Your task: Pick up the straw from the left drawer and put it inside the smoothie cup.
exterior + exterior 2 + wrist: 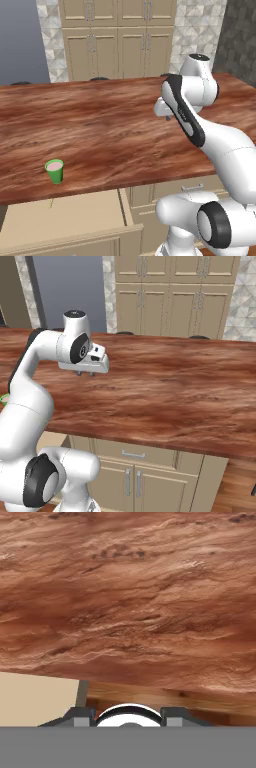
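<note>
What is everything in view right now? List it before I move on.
smoothie cup: one, bright green with a pink top, upright near the counter's front edge, left side.
left drawer: one, beige, pulled open below the cup.
straw: one thin pale stick, at the drawer's back edge.
counter: one, reddish-brown wood.
cabinets: beige, on the back wall; more under the counter.
tool: one, white with dark tips, hanging above the counter, holding nothing; jaw gap unclear.

Arm folded high, elbow bent, forearm reaching forward; wrist turned down, gripper [85, 374] hanging over worktop [170, 391], clear of surface; finger tips [80, 716] set well apart, nothing between them
</note>
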